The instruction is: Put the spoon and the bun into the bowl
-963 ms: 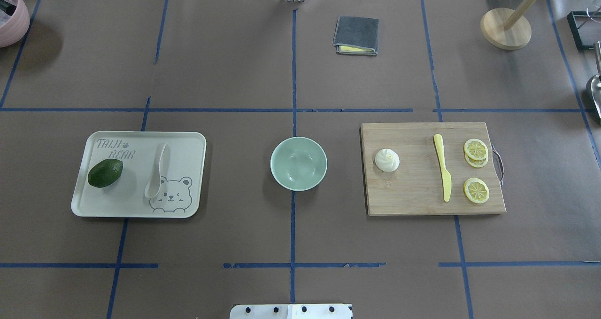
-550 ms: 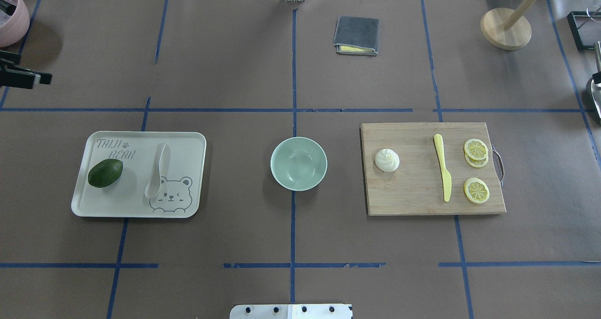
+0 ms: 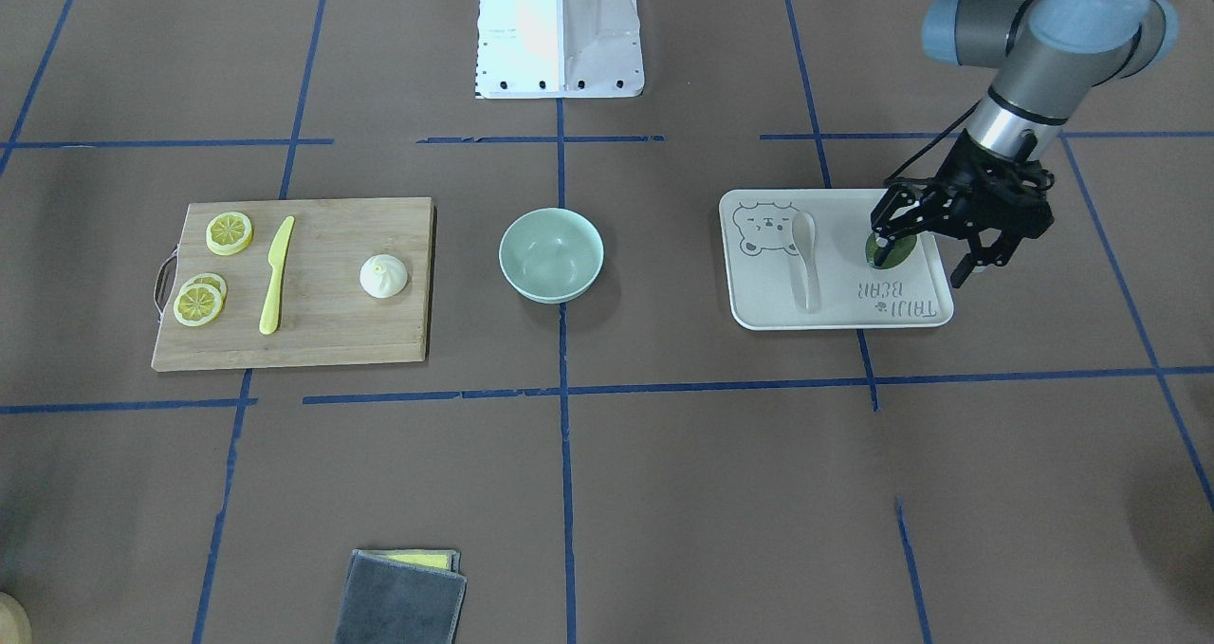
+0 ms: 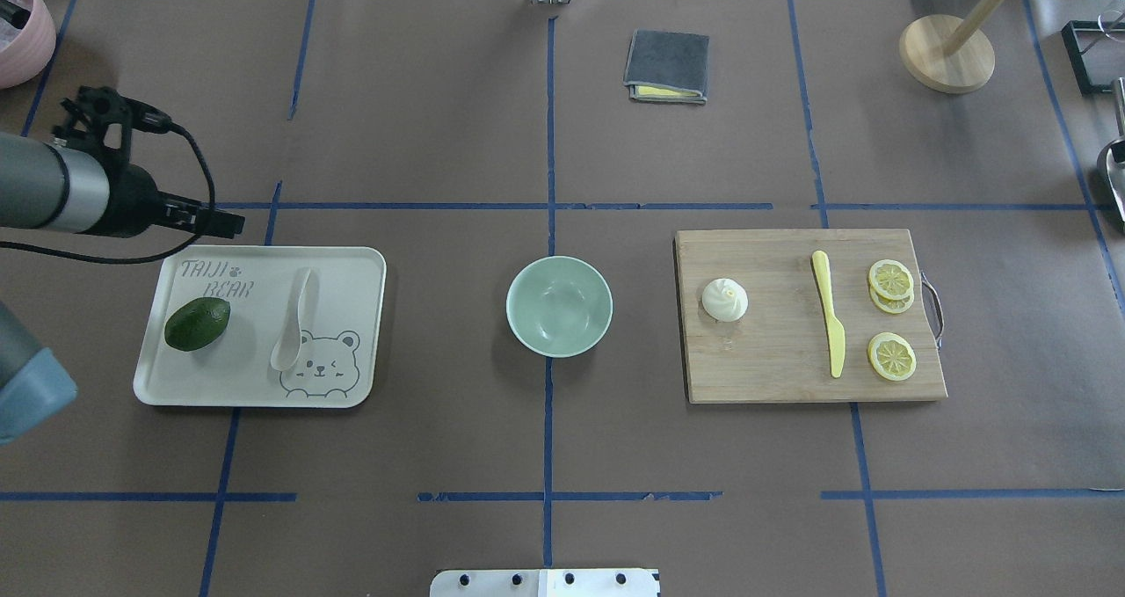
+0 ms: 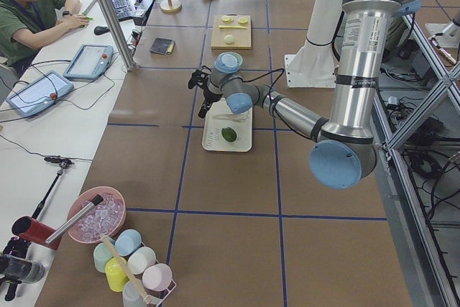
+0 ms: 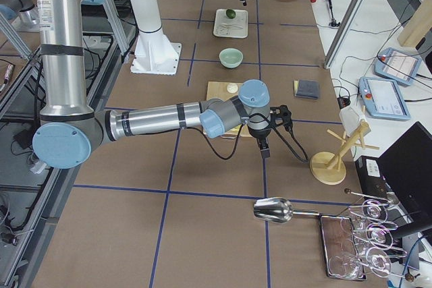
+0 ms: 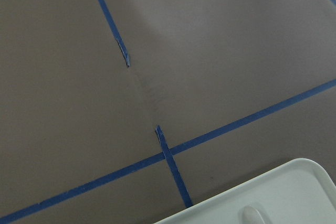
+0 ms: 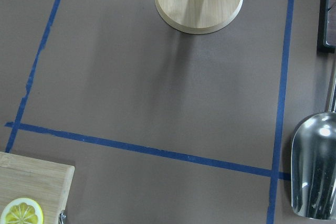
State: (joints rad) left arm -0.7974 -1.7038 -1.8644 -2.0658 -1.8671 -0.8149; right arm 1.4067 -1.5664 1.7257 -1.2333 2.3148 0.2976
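The off-white spoon (image 4: 294,320) lies on a pale tray (image 4: 352,272) at the left, but at the right in the front view (image 3: 804,260). The white bun (image 4: 724,300) sits on a wooden cutting board (image 4: 773,360) at the right. The empty mint-green bowl (image 4: 559,306) stands between them at the table's middle. My left gripper (image 3: 925,257) is open and empty. It hangs over the tray's far edge (image 4: 224,221), apart from the spoon. My right gripper (image 6: 264,148) shows only in the exterior right view, beyond the board; I cannot tell whether it is open or shut.
A dark green fruit (image 4: 197,323) lies on the tray beside the spoon. A yellow knife (image 4: 829,316) and lemon slices (image 4: 891,280) lie on the board. A folded grey cloth (image 4: 667,66), a wooden stand (image 4: 947,52) and a metal scoop (image 8: 315,171) are farther off.
My left arm has come in from the overhead view's left edge and moved right, to the tray's far edge. The spoon, bun and bowl have not moved.
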